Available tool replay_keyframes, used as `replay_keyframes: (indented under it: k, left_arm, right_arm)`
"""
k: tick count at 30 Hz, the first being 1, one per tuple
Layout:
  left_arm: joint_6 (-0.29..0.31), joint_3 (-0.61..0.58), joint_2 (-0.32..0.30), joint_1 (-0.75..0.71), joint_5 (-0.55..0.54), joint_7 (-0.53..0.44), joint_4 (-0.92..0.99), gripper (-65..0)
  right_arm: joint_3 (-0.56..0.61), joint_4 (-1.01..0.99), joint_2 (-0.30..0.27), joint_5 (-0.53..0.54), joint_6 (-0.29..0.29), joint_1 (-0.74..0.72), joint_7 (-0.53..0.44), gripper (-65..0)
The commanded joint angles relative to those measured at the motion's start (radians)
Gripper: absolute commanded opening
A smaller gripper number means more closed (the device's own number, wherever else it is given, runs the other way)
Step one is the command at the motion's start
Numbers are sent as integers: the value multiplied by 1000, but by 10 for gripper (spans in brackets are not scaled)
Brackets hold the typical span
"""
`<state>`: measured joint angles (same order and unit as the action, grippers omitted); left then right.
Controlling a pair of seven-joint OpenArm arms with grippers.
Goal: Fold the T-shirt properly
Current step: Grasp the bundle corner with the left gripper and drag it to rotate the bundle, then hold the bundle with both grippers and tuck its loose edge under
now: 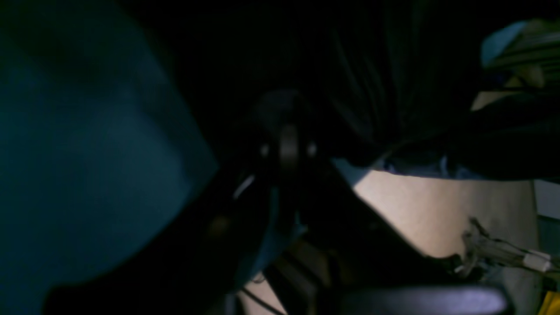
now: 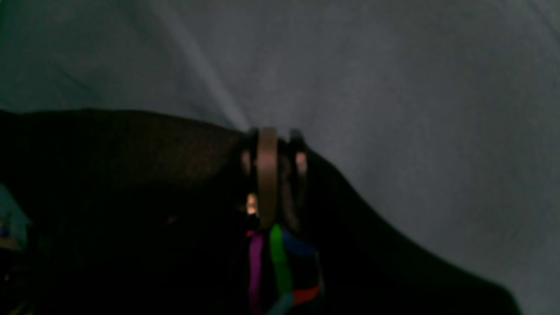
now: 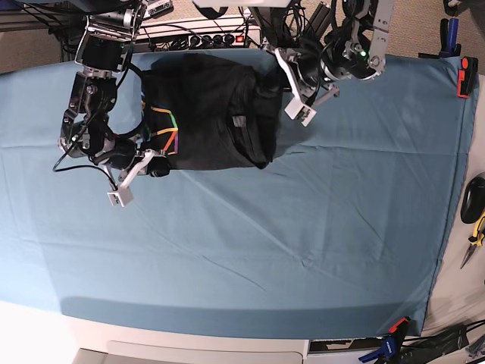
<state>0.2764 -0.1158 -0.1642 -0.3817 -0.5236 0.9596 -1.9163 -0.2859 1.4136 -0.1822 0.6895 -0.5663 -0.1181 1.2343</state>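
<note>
The black T-shirt (image 3: 212, 114) lies bunched at the far middle of the blue table cloth (image 3: 250, 250), with a small grey tag (image 3: 239, 120) on top and its rainbow print (image 3: 167, 130) at the left edge. My right gripper (image 3: 156, 165) is at the shirt's near left corner. In the right wrist view this gripper (image 2: 280, 148) is shut on the dark fabric (image 2: 131, 197) just above the print (image 2: 280, 262). My left gripper (image 3: 273, 85) is at the shirt's far right edge. In the dark left wrist view its fingers (image 1: 288, 146) sit close together in the black fabric (image 1: 393, 87).
A power strip (image 3: 197, 34) and cables run along the far table edge. A red clamp (image 3: 464, 76) holds the cloth at the right. Hand tools (image 3: 474, 227) lie beyond the right edge, and a blue clamp (image 3: 390, 345) is at the near right corner.
</note>
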Motion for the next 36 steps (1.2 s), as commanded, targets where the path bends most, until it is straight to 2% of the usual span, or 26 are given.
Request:
replay_keyframes:
  k: [1, 4, 10, 13, 16, 23, 27, 31, 36]
  left_arm:
    - [1, 2, -3, 3, -11, -18, -14, -650]
    - [1, 3, -3, 8, -8, -18, -14, -650]
    - [-17, 3, -3, 66, 15, -29, -6, -650]
    - [-17, 1, -2, 101, 12, -34, 32, -650]
    - [-17, 1, -2, 140, 4, -36, 87, -650]
    - [-17, 1, -2, 267, 4, -33, 217, -650]
    - [-17, 1, -2, 341, 4, -33, 262, -650]
    - [-16, 1, -2, 410, 4, -33, 302, -650]
    - [-13, 0, -2, 492, -8, -32, 374, -650]
  right_arm:
    - [-18, 13, -14, 10, -1, -11, -2, -650]
    - [-69, 13, -15, 30, -2, 2, 17, -650]
    - [-153, 14, -14, 157, -2, 68, 77, -650]
    - [-154, 14, -14, 201, -8, 117, 80, -650]
    - [-154, 14, -11, 261, -44, 171, 97, -650]
    - [-154, 33, -11, 336, -49, 291, 108, -650]
    - [-154, 59, -8, 412, -94, 350, 139, -650]
    - [-154, 96, 17, 463, -108, 404, 151, -650]
    - [-154, 139, 81, 520, -132, 431, 161, -650]
